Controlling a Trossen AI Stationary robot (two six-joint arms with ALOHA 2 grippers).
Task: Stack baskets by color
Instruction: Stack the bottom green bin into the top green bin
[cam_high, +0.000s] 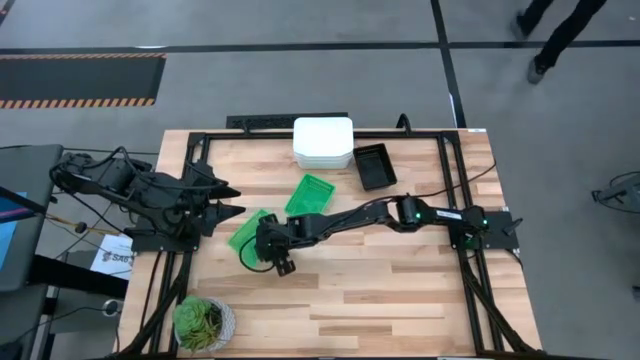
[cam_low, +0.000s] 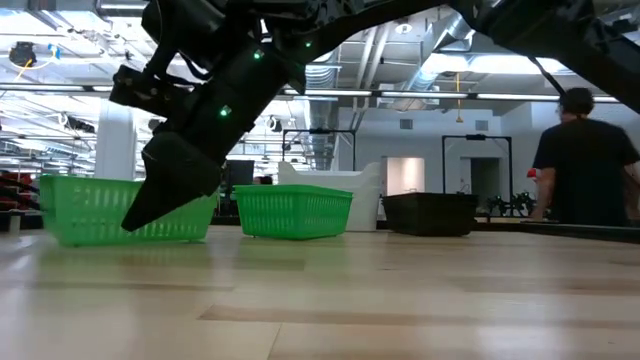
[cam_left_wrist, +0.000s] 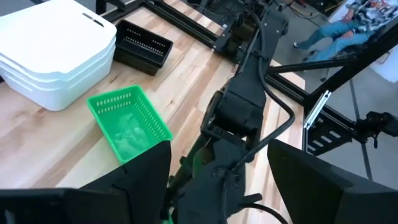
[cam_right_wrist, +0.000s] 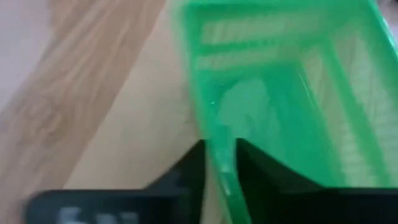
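Two green baskets stand on the table: one (cam_high: 310, 193) near the middle, and one (cam_high: 246, 232) to its near left, on which my right gripper (cam_high: 272, 252) is closing. In the low view this basket (cam_low: 95, 210) rests on its bottom, and the dark gripper (cam_low: 165, 190) stands in front of it. A stack of white baskets (cam_high: 322, 142) and a black basket (cam_high: 375, 166) stand at the far edge. My left gripper (cam_high: 238, 199) waits open at the table's left, raised, touching nothing. My right gripper is closing on one side wall (cam_right_wrist: 217, 155) of the nearer green basket, close to a corner. One finger is inside the basket and one outside. The fingers (cam_right_wrist: 261, 177) slant down from the table's right. The basket sits upright on the table.
A round potted plant (cam_high: 203, 322) stands at the near left corner. A black frame (cam_high: 452, 180) runs round the table top. A person (cam_low: 585, 160) stands beyond the far right side. Bare wood lies in the near middle and right.
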